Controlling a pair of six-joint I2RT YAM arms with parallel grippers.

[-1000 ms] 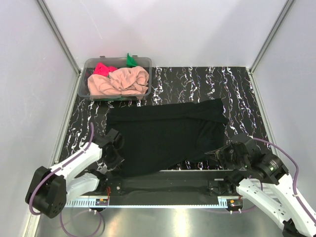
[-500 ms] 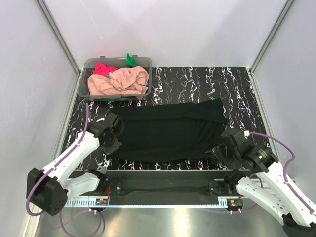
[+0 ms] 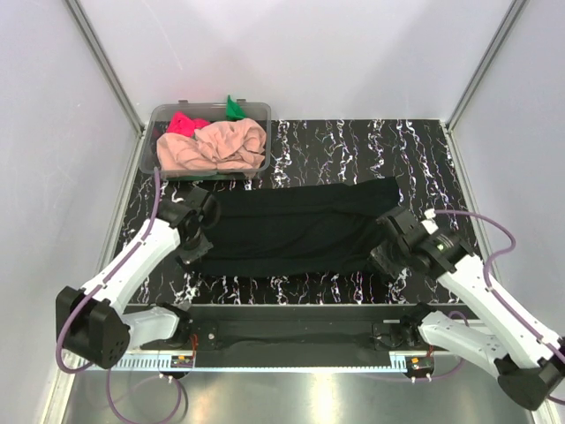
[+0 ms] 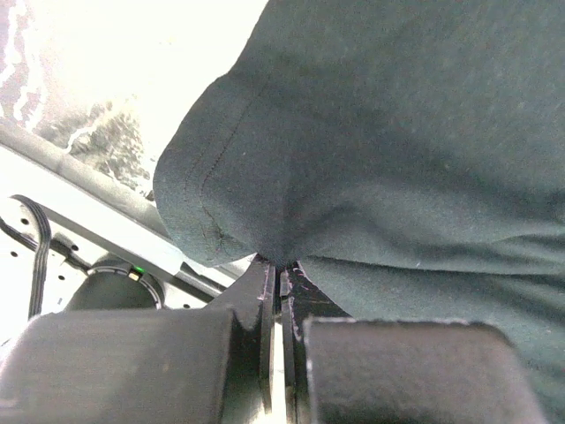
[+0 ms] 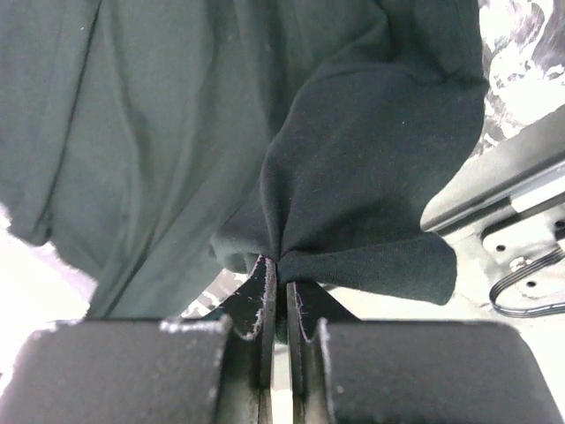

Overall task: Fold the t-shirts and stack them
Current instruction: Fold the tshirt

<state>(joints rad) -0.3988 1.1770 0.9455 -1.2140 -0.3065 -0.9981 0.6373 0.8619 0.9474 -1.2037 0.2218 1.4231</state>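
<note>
The large black t-shirt lies across the middle of the marbled table, its near half lifted and carried toward the back. My left gripper is shut on its left near corner; the wrist view shows black cloth pinched at the left gripper. My right gripper is shut on the right near corner, with bunched cloth held at the right gripper. The peach-pink t-shirt, the bright pink-red one and the green one lie crumpled in the tub.
A clear plastic tub stands at the back left of the table. White walls with metal corner posts close in the left, back and right. The black mounting rail with both arm bases runs along the near edge.
Both grippers have carried the black t-shirt's near edge away from the front, toward the back. The shirt now shows as a narrower band, folding over itself.
</note>
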